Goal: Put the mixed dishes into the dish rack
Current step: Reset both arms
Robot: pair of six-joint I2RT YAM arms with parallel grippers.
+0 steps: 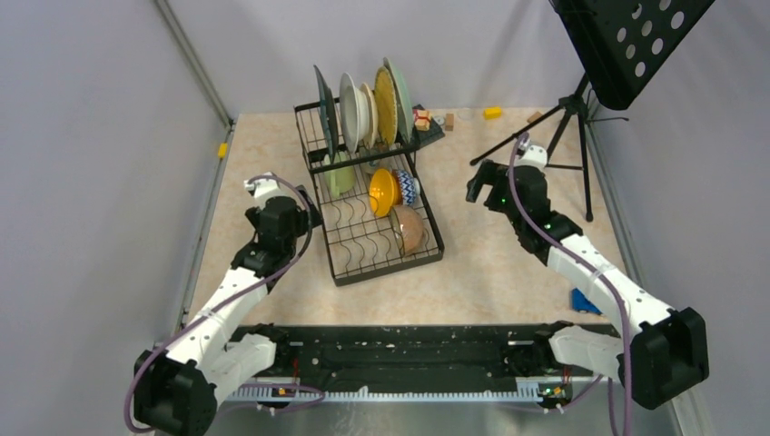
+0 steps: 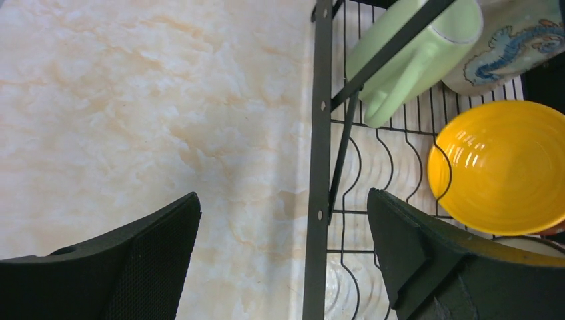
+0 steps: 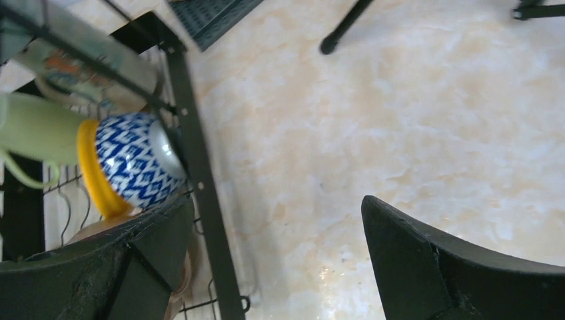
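The black wire dish rack (image 1: 338,238) stands mid-table. Several plates stand upright in its raised back section, from a dark teal one (image 1: 322,102) to a pale teal one (image 1: 400,98). In the flat tray lie a light-green mug (image 1: 340,174), a yellow-orange bowl (image 1: 382,192), a blue-and-white patterned bowl (image 1: 407,186) and a brownish bowl (image 1: 411,229). My left gripper (image 1: 306,218) is open and empty, and is just left of the rack's left rail (image 2: 318,167); mug (image 2: 413,53) and yellow bowl (image 2: 506,167) lie ahead. My right gripper (image 1: 476,186) is open and empty beside the rack's right rail (image 3: 200,180), near the patterned bowl (image 3: 133,167).
A black tripod music stand (image 1: 581,118) stands at the back right, one leg showing in the right wrist view (image 3: 343,30). Small toy blocks (image 1: 423,119) and a yellow block (image 1: 491,113) lie behind the rack. A blue toy car (image 1: 584,302) lies by the right arm. Grey walls enclose the table.
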